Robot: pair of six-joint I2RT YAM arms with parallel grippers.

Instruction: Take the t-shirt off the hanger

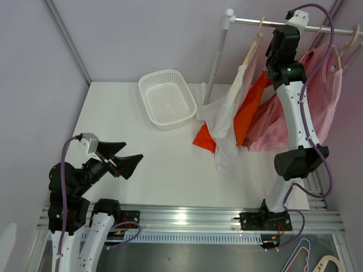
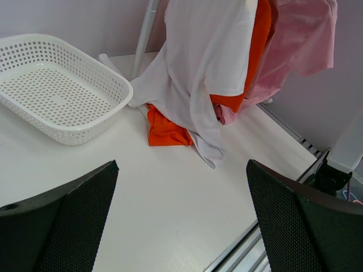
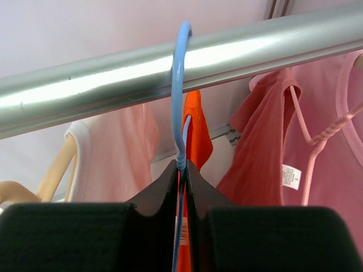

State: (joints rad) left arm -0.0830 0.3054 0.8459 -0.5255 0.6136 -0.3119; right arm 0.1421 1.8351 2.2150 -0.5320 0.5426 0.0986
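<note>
An orange t-shirt (image 1: 249,110) hangs on a blue hanger (image 3: 179,85) hooked over the silver rail (image 3: 113,73); its lower part lies on the table (image 2: 164,129). My right gripper (image 3: 182,170) is shut on the blue hanger's neck just below the rail; it is up by the rail in the top view (image 1: 282,42). My left gripper (image 1: 122,158) is open and empty, high over the table's near left; its fingers (image 2: 62,221) frame bare table in the left wrist view.
A white t-shirt (image 1: 227,110) on a beige hanger (image 1: 252,48) hangs left of the orange one, pink garments (image 1: 323,96) to its right. A white basket (image 1: 166,97) stands at the back. The rail's post (image 1: 218,54) stands beside it.
</note>
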